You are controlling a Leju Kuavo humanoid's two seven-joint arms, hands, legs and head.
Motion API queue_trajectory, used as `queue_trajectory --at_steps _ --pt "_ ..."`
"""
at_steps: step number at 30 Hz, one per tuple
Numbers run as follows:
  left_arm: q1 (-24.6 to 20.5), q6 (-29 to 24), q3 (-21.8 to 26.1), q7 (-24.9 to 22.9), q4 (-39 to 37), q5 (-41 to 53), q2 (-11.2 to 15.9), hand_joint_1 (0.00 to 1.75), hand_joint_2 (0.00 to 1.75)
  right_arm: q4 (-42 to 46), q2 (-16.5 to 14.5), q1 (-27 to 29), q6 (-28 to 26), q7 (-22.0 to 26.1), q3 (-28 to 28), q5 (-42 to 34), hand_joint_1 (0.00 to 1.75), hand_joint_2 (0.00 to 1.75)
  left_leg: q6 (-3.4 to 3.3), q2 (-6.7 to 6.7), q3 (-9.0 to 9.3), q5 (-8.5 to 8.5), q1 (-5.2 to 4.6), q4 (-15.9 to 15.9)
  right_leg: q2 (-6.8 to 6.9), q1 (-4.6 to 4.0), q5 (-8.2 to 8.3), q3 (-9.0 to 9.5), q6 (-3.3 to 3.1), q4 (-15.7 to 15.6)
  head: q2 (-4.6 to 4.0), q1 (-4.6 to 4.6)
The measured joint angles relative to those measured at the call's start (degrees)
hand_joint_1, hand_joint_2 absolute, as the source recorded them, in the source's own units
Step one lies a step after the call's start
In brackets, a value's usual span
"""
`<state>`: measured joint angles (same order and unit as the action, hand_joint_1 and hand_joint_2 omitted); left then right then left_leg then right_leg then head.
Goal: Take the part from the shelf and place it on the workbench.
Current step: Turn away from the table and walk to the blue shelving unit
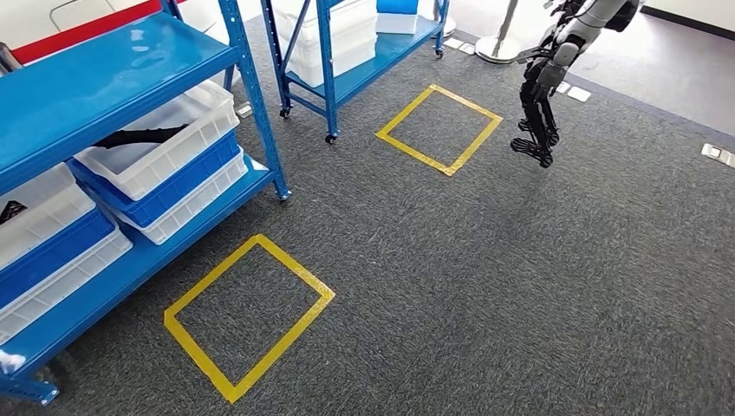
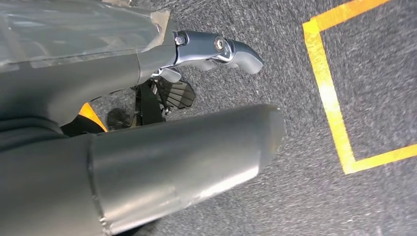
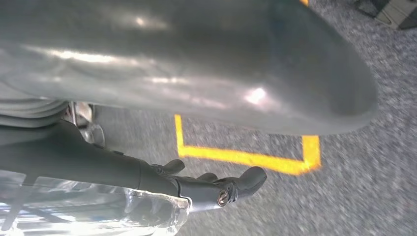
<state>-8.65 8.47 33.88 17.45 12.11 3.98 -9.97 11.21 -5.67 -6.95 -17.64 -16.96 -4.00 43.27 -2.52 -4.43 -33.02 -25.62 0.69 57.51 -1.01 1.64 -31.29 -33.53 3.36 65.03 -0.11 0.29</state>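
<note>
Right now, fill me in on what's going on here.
Nothing is being handled yet. The robot stands on grey carpet near a blue metal shelf stacked with white and blue plastic bins; a black part lies in the upper white bin. Its left hand and right hand hang over the floor and hold nothing. A yellow tape square marks the carpet beside the shelf. Another humanoid robot stands farther off.

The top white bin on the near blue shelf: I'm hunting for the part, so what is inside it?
A dark part lies inside the top white bin, partly under the blue shelf board. The shelf hides the bin's rear.
</note>
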Motion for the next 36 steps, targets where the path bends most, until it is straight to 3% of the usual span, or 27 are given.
queue_trajectory --at_steps 1,3,6,9,15,21,26,31,34,36 --pt "-0.02 -0.01 0.00 0.00 0.01 -0.01 0.01 0.00 0.00 -0.01 0.00 0.00 -0.05 0.02 0.00 0.13 0.00 0.00 0.37 -0.58 -0.15 -0.13 -0.03 0.32 -0.83 0.19 1.31 1.44 0.25 -3.49 0.00 0.04" --pt "0.04 -0.01 0.01 0.00 0.02 -0.07 0.05 0.00 0.00 -0.03 -0.04 -0.15 -0.21 0.28 -0.01 0.27 0.00 0.00 1.05 -1.30 -0.54 -0.26 -0.21 0.71 -1.97 0.29 2.34 2.63 -0.25 -6.62 0.00 0.01" --pt "0.20 -0.03 0.01 -0.02 0.02 -0.09 0.17 0.00 0.00 -0.04 -0.22 -0.31 -0.02 0.91 0.01 -0.23 0.00 0.00 0.65 -1.45 -0.78 -0.01 -0.06 0.68 -1.72 0.24 2.68 2.77 -1.10 -6.73 0.00 -0.16" --pt "0.17 -0.08 -0.01 -0.08 0.02 -0.02 0.17 0.00 0.00 -0.04 -0.25 -0.33 0.71 1.03 0.03 -0.54 0.00 0.00 0.03 -1.24 -0.66 0.24 0.04 0.49 -1.74 -0.01 2.77 2.78 -1.21 -6.72 0.00 -0.18" --pt "0.05 -1.00 -0.07 -0.27 0.02 0.19 0.16 0.00 0.00 -0.04 -0.25 -0.47 1.54 0.67 0.05 -0.54 0.00 0.00 0.02 -1.02 -0.57 0.29 0.17 0.17 -1.74 -0.42 2.77 2.71 -1.57 -6.66 0.00 -0.19" --pt "-0.01 -2.25 -0.20 -0.07 0.03 0.73 0.16 0.00 0.00 -0.04 -0.25 -0.87 1.80 0.42 0.07 0.16 0.00 0.00 1.74 -0.95 -0.58 0.08 0.29 0.10 -1.74 -0.70 2.68 2.59 -1.69 -6.62 0.00 -0.19" --pt "-0.01 -2.74 -0.45 0.08 0.07 0.99 0.16 0.00 0.00 -0.04 -0.25 -1.04 1.86 0.34 0.07 0.32 0.00 0.00 1.97 -0.93 -0.65 0.01 0.00 0.16 -1.73 -0.62 2.67 2.55 -1.68 -6.62 0.00 -0.19" --pt "-0.02 -2.92 -0.48 0.37 0.14 0.99 0.19 0.00 0.00 -0.04 -0.29 -1.11 1.99 0.21 0.07 0.75 0.00 0.00 1.83 -0.89 -0.82 -0.06 -0.32 0.49 -1.74 -0.10 2.71 2.58 -1.58 -6.71 0.00 -0.19" --pt "-0.09 -2.90 -0.48 0.63 0.17 0.88 0.21 0.00 0.00 -0.03 -0.40 -1.32 2.00 0.19 0.07 1.14 0.00 0.00 0.78 -0.69 -0.89 -0.17 -0.51 0.60 -1.81 0.40 2.90 2.76 -1.16 -7.35 0.00 -0.26" --pt "-0.12 -2.90 -0.49 0.76 0.20 0.87 0.02 0.00 0.00 -0.02 -0.37 -1.52 1.92 0.19 0.07 1.30 0.00 0.00 0.02 -0.35 0.15 0.57 -0.16 -1.18 -1.18 -0.08 2.49 2.54 -1.11 -6.66 0.00 -0.22"
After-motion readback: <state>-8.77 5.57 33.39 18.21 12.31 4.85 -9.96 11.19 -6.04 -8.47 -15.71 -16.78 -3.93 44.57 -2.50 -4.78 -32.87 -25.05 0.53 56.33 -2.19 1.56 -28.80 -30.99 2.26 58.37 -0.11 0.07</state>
